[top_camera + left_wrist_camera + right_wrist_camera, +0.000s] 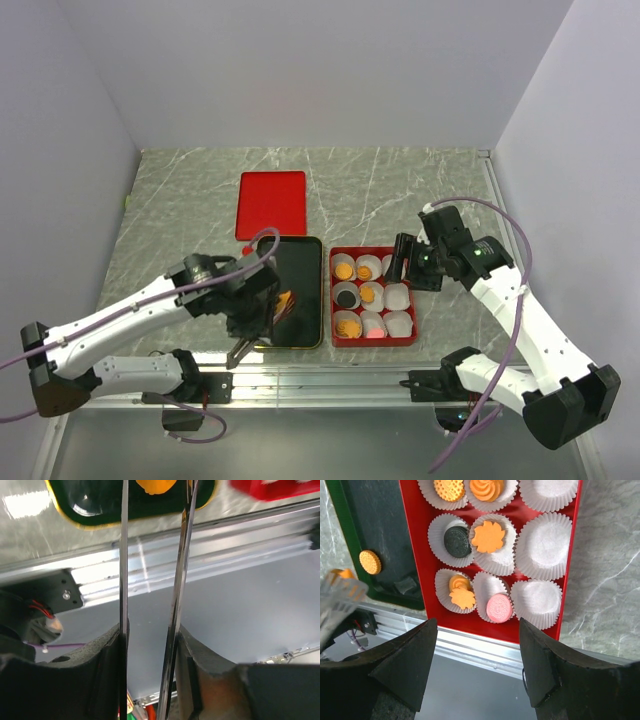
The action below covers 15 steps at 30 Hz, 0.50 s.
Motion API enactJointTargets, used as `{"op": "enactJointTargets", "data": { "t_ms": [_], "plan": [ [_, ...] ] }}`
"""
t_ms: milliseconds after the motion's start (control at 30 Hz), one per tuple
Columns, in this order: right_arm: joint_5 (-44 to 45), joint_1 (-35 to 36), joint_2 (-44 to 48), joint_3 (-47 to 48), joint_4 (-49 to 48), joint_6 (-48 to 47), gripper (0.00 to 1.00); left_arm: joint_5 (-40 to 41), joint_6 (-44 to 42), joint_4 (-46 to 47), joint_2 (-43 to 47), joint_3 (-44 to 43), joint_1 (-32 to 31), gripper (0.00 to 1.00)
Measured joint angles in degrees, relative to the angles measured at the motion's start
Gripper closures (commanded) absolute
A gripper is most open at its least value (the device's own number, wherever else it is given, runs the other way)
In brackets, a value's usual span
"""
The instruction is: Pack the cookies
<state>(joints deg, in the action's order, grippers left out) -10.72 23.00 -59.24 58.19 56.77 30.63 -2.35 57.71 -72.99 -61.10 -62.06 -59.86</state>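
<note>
Between the blades of the tweezers [177,580], over the black tray [380,520], we see one orange cookie [156,485]; a round orange cookie [370,562] lies on that tray. More cookies [488,536] fill paper cups [542,542] in the red box [417,555]. Our left gripper [150,637] clamps the tweezers. Our right gripper [477,625] hangs over the box's right side, jaws wide, holding nothing. Behind the tray lies a red lid [271,203].

Orange cookie [156,485], shape perhaps round, mostly beyond the top edge.
</note>
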Motion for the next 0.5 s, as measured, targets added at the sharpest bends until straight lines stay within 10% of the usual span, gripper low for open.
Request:
{"op": "enactJointTargets", "data": {
  "t_ms": [500],
  "plan": [
    [5.2,-1.1,3.3,12.7,6.6,0.5,0.20,-0.5,-14.3,3.1,-33.7,-38.9,1.9,0.62]
  ]
}}
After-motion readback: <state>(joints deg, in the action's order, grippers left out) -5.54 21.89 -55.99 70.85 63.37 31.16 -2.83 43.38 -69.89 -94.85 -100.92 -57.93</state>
